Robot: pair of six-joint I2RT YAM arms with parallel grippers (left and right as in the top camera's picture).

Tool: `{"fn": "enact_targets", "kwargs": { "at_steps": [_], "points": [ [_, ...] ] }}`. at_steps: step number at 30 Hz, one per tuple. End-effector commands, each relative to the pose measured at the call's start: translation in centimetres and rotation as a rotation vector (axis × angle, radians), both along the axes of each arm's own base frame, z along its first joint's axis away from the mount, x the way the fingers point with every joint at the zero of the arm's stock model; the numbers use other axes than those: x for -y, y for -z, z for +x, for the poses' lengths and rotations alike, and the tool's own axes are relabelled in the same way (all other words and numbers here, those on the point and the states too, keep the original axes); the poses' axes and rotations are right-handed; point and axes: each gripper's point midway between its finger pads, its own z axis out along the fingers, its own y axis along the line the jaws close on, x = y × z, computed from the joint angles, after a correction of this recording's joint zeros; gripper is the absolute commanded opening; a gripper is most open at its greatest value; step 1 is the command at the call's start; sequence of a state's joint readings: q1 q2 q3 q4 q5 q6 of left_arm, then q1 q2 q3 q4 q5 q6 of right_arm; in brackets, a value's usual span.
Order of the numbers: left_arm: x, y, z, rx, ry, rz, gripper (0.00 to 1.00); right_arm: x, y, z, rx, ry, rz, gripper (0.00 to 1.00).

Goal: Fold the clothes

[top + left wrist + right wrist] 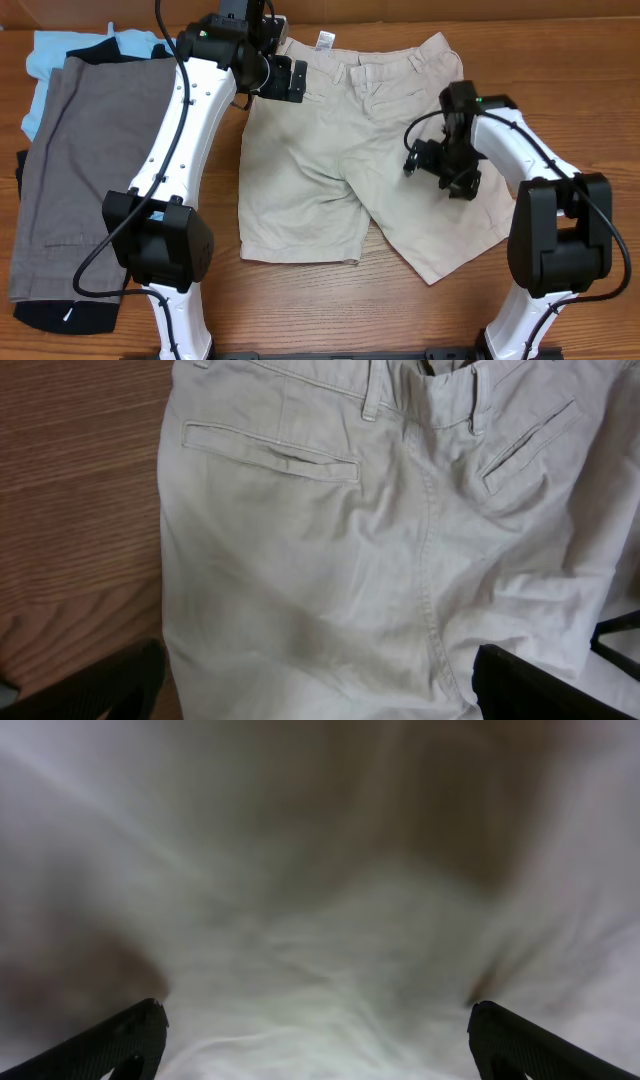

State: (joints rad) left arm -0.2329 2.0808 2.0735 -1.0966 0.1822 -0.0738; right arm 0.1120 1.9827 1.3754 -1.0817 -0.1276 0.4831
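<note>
The light beige shorts [330, 150] lie spread flat on the wooden table, waistband and small white tag [325, 40] at the far edge, legs toward me. My left gripper [283, 80] hovers open over the waistband's left part; the left wrist view shows the back pockets and centre seam [380, 540] between its wide fingers [320, 685]. My right gripper [442, 168] is open and low over the right leg; its view is filled with blurred beige cloth [320, 920] between its spread fingers [318, 1040]. Neither holds anything.
A pile of other garments lies at the left: darker grey-brown shorts [75, 170] on top, light blue cloth [50, 55] at the far corner, black cloth [60, 315] beneath at the front. Bare wooden table [400, 310] shows in front of the shorts.
</note>
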Motion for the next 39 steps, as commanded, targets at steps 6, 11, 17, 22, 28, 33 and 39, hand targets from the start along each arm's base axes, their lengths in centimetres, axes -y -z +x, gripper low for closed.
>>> {"fn": "enact_targets", "kwargs": {
  "at_steps": [6, 11, 17, 22, 28, 33, 39],
  "points": [
    [-0.6, -1.6, 0.2, 0.044, 0.008, 0.010, 1.00, 0.3, 2.7, -2.5, -0.022, 0.034, 0.003, 0.94],
    [-0.6, -1.6, 0.2, 0.043, 0.009, 0.010, 1.00, 2.3, 4.8, -3.5, -0.029, 0.118, 0.001, 0.92],
    [-0.6, -1.6, 0.2, 0.045, 0.009, 0.010, 1.00, 8.1, 5.5, -4.1, -0.038, 0.307, 0.008, 0.91],
    [-0.6, -1.6, 0.3, 0.047, 0.009, 0.009, 1.00, 13.2, 5.5, -4.0, 0.002, 0.469, 0.049, 0.89],
    [-0.4, -1.6, 0.6, 0.058, 0.012, 0.004, 1.00, 18.4, 4.9, -3.7, 0.094, 0.560, 0.092, 0.88],
    [1.8, -0.2, 2.8, 0.133, 0.103, 0.021, 1.00, 21.4, 1.6, -1.0, 0.211, 0.562, 0.122, 0.89],
    [4.2, 4.7, 7.7, 0.223, 0.147, 0.014, 1.00, 21.2, -5.4, 2.0, 0.317, 0.420, 0.091, 0.97]
  ]
}}
